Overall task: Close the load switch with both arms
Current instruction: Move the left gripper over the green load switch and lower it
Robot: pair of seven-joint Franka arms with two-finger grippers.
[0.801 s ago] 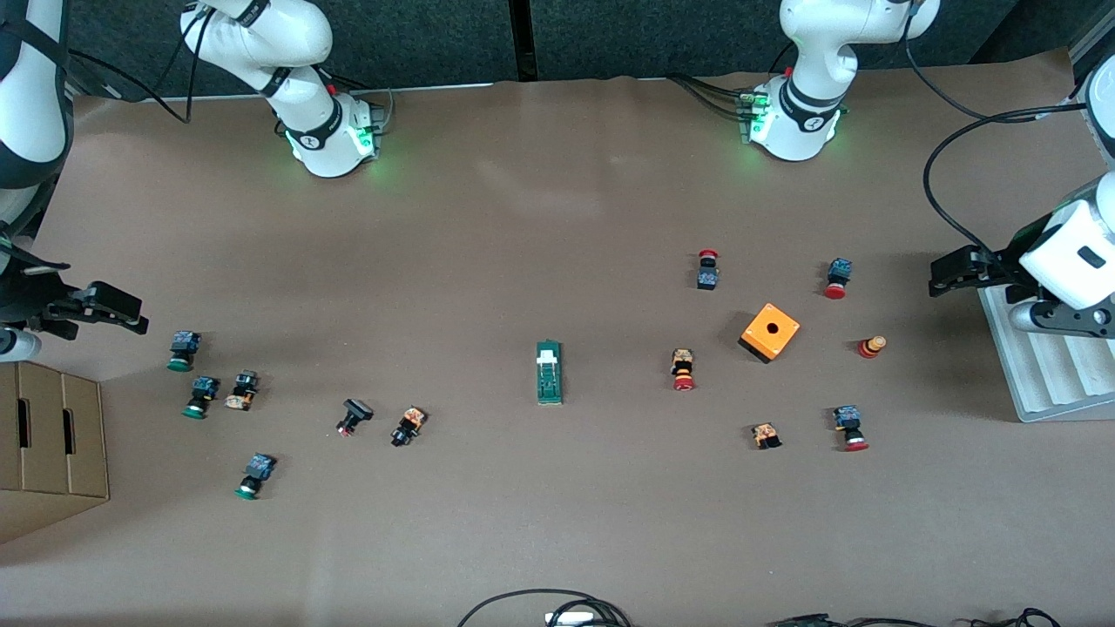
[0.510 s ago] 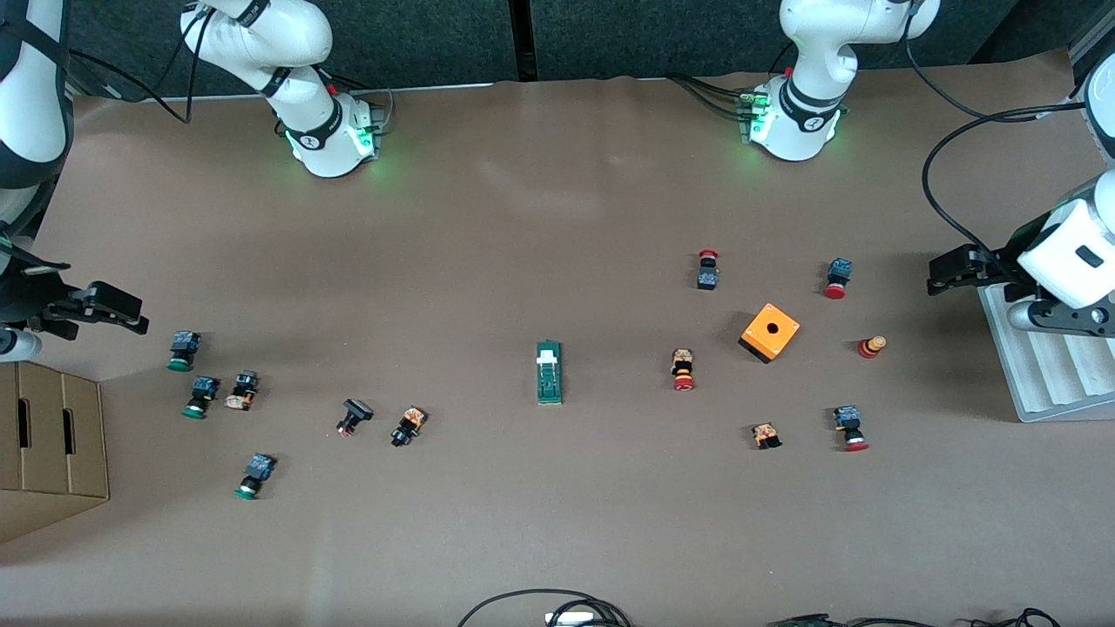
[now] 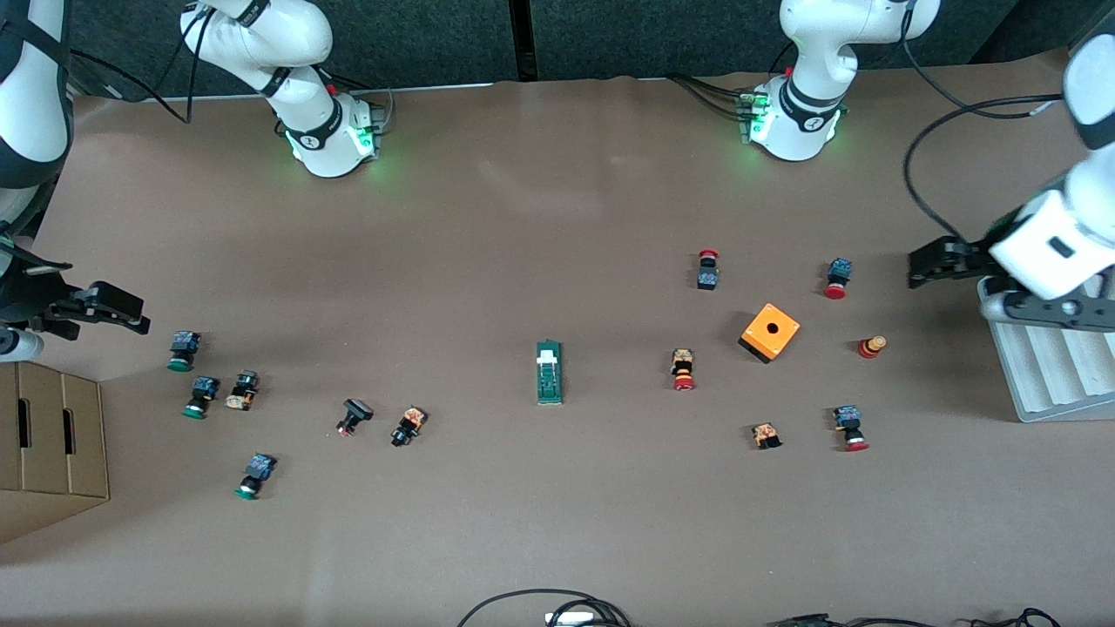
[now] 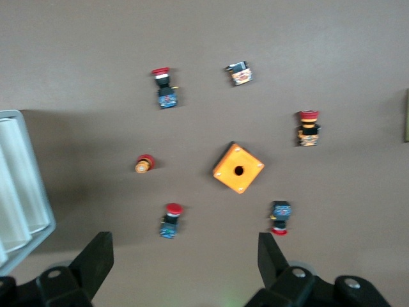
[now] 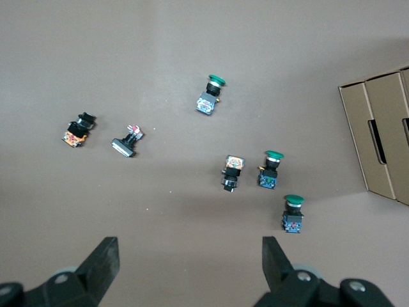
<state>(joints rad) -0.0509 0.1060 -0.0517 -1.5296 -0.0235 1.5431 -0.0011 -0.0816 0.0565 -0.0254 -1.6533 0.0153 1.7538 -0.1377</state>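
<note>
The load switch (image 3: 549,372), a narrow dark-green block with a white sliding piece at its end farther from the front camera, lies alone mid-table. Only its edge (image 4: 406,115) shows in the left wrist view. My left gripper (image 3: 916,265) hangs open over the table at the left arm's end, beside a white tray, well away from the switch. Its fingers (image 4: 96,259) stand wide with nothing between them. My right gripper (image 3: 138,317) hangs open over the right arm's end, next to a cardboard box, its fingers (image 5: 105,256) wide apart and empty.
An orange cube with a hole (image 3: 770,332) and several red-capped push buttons (image 3: 837,279) lie toward the left arm's end. Several green-capped buttons (image 3: 182,350) lie toward the right arm's end. A cardboard box (image 3: 52,435), a white ribbed tray (image 3: 1045,374) and cables (image 3: 557,605) sit at the table's edges.
The left arm has shifted its gripper a little toward the middle of the table. The right arm and the load switch have not moved.
</note>
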